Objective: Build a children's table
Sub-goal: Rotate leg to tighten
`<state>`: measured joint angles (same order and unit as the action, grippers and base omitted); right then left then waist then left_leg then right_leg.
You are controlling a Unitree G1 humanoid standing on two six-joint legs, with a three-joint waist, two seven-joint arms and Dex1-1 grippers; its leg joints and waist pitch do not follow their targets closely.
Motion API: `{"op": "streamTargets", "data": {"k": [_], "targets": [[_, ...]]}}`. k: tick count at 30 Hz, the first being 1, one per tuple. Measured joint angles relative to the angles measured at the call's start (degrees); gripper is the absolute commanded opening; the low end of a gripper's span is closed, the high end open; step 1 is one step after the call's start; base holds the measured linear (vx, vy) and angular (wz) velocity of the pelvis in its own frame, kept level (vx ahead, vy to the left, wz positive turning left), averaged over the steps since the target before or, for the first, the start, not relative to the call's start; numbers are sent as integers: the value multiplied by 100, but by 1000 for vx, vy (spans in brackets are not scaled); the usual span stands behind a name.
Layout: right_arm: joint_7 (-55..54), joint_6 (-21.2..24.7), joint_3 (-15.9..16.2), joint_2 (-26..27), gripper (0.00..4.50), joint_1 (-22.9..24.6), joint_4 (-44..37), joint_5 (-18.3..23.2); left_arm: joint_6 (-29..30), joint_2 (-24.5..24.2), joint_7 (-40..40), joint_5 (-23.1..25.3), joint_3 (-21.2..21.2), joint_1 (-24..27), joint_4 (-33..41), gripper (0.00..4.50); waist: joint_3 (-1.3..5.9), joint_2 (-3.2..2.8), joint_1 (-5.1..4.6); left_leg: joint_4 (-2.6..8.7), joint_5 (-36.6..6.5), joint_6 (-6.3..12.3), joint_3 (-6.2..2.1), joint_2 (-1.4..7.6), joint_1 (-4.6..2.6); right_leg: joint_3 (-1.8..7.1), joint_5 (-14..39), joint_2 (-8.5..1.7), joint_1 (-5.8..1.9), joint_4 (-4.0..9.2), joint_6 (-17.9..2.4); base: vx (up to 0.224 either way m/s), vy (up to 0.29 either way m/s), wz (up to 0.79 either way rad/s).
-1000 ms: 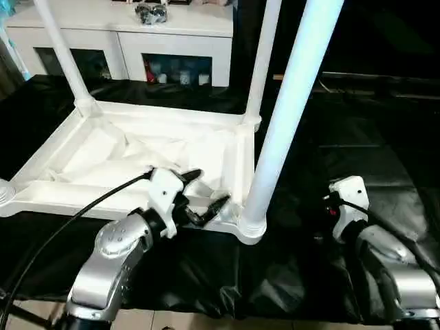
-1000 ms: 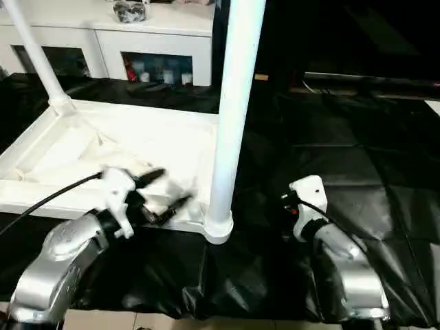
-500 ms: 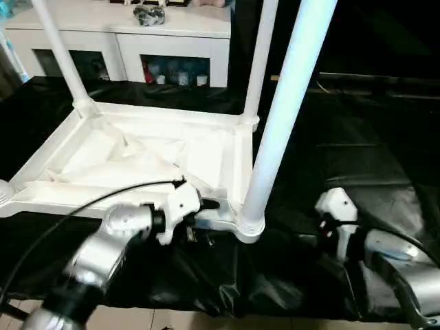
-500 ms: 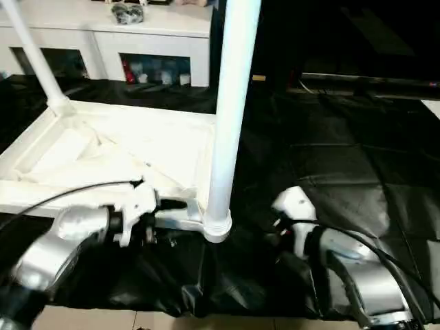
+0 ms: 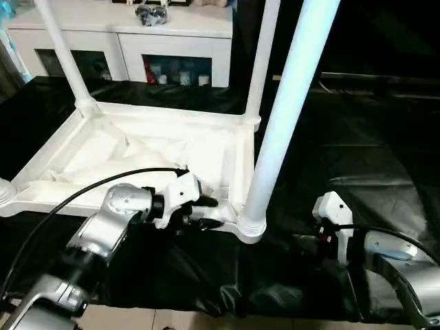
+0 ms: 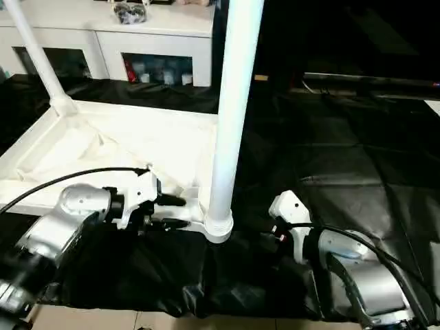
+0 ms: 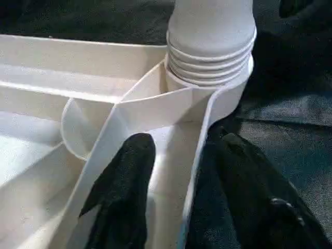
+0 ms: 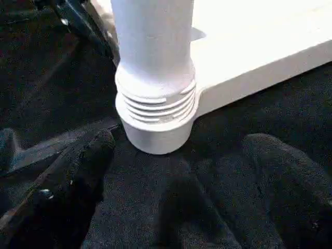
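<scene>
Upturned children's table (image 5: 137, 155), legs skyward

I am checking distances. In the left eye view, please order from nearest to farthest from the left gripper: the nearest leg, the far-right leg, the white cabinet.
1. Nearest leg, just right of the left gripper.
2. Far-right leg, at the tabletop's far corner.
3. White cabinet, behind the table.

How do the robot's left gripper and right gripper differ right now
The left gripper straddles the near rim of the upside-down white plastic table top, one black finger inside the rim and one outside. The right gripper holds nothing, its fingers spread wide on either side of the base of the near white round leg, short of touching it. Both point toward the same corner socket, low over the black cloth.
</scene>
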<state>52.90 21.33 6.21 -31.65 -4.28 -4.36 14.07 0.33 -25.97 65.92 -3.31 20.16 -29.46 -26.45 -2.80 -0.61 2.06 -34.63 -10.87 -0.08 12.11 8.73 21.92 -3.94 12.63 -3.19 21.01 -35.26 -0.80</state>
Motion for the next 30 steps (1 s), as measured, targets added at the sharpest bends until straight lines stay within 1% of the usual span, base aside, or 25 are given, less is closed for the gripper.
{"op": "streamTargets", "data": {"k": [3, 4, 5, 7, 11, 13, 15, 19, 20, 22, 23, 30], "targets": [[15, 0, 4, -4, 450, 1, -1, -1, -110, 29, 94, 39, 50, -77, -192, 188, 0, 0, 1, 0, 0, 0, 0, 0, 0, 0, 0, 0, 0, -1, 0, 0, 0, 0], [18, 0, 5, -5, 450, 1, -2, -2, -152, 28, 150, 69, 84, -105, -268, 165, 2, -9, 3, -1, 0, 0, 0, 0, 0, -1, -1, 0, 0, -1, -1, 0, 0, 0], [22, 0, 5, -11, 450, 0, -1, -3, -178, 32, 186, 81, 108, -129, -329, 153, 2, -15, 1, -2, 0, 0, 0, 0, 0, 0, -1, 0, 0, -1, -1, 0, 0, 0], [29, -1, 5, -13, 450, 1, 2, -6, -216, 34, 217, 100, 115, -183, -430, 147, 3, -24, 1, -2, 0, 0, 0, 0, 0, -1, -1, 0, 0, -2, -2, 0, 0, 0], [36, -16, 5, -20, 450, -2, 11, -8, -357, 53, 311, 152, 113, -295, -650, 103, 12, -38, 3, -3, 0, 0, 0, 0, 0, -1, -1, -1, 0, -3, -2, 0, 0, 0], [39, -25, 9, -20, 450, -2, 16, -11, -386, 59, 371, 165, 113, -307, -734, 98, 14, -40, 4, -4, 0, 1, 0, 0, 0, -1, -1, -1, 0, -4, -2, 0, 0, 0], [59, -34, 16, -20, 450, -2, 23, -13, -423, 61, 390, 190, 113, -321, -812, 73, 14, -40, 5, -4, 0, 1, 0, 0, 0, -1, -1, -1, 0, -4, -2, 0, 0, 0], [87, -55, 61, -21, 450, -2, 25, -17, -474, 50, 467, 243, 127, -412, -899, 56, 14, -40, 5, -4, 1, 1, 0, 0, 0, -1, -1, -1, 0, -4, -2, 0, 0, 0], [90, -57, 63, -22, 450, -1, 25, -18, -509, 50, 490, 249, 129, -427, -937, 33, 15, -42, -2, -5, 0, 1, 0, 0, 0, 0, -1, -1, 0, -4, -3, 0, 0, 0], [93, -60, 63, -43, 450, -1, 25, -18, -580, 51, 531, 275, 134, -442, -974, 27, 15, -42, -10, -6, 0, 2, 0, 0, 1, 0, -1, -1, 0, -2, -2, 0, 0, 0], [94, -63, 63, -54, 450, -2, 25, -19, -615, 54, 574, 302, 153, -463, -985, 11, 15, -42, -15, -6, 0, 3, 0, 0, 1, 0, -1, -1, 0, -1, -2, 0, 0, 0], [94, -69, 104, -54, 450, -3, 25, -34, -634, 98, 585, 307, 200, -486, -1004, 2, 17, -45, -34, -5, -2, 5, 0, 2, -2, -1, -1, -1, 3, -4, -3, 0, 0, 0]]}}
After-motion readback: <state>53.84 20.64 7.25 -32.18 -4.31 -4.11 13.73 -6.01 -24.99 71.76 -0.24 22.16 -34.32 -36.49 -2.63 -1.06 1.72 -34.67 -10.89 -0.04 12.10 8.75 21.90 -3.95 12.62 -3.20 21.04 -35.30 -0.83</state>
